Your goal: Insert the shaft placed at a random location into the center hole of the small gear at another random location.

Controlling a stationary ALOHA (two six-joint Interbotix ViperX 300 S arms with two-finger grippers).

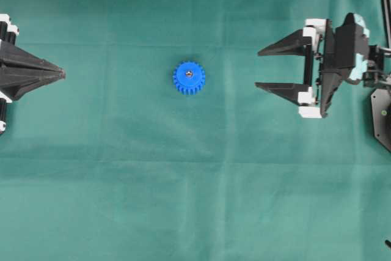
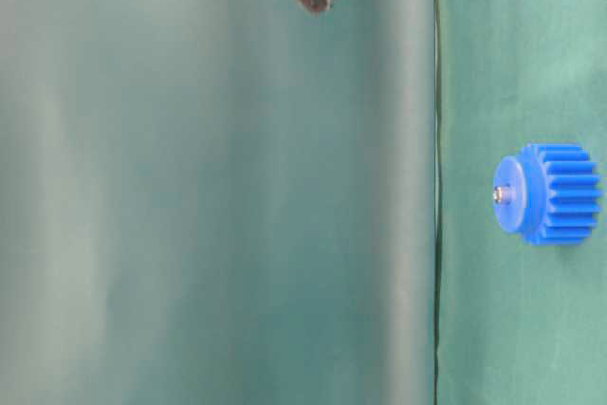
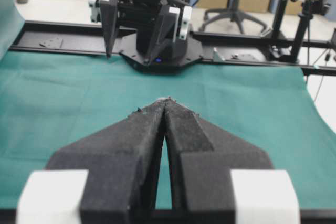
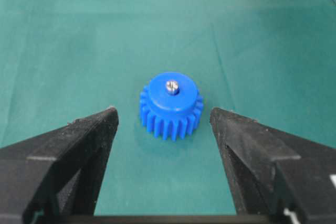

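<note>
Small gear (image 1: 189, 77) sits flat on the green cloth of the table (image 1: 122, 200), near the middle of the overhead view, hub side up. Bright blue, teeth all round the rim.

Shaft (image 4: 172, 86) stands upright in the center hole (image 1: 189, 75); its shiny rounded end pokes a little above the hub. Table-level view agrees: the pin tip projects from the hub face (image 2: 500, 194). The hole itself is filled by the pin, so I see only its rim.

My right claw (image 1: 264, 68) is spread wide, 2 fingers well apart, nothing between them. It is off to the right of the gear in the overhead view, not touching it. From its own wrist camera the gear lies ahead, centred between the 2 fingertips (image 4: 107, 116) but beyond them.

My left claw (image 1: 63, 74) is pressed together, tips meeting in a point, holding nothing. It rests at the left edge of the overhead view, well apart from the gear. Its wrist camera shows the closed tips (image 3: 168, 100) and the right arm across the table.
</note>
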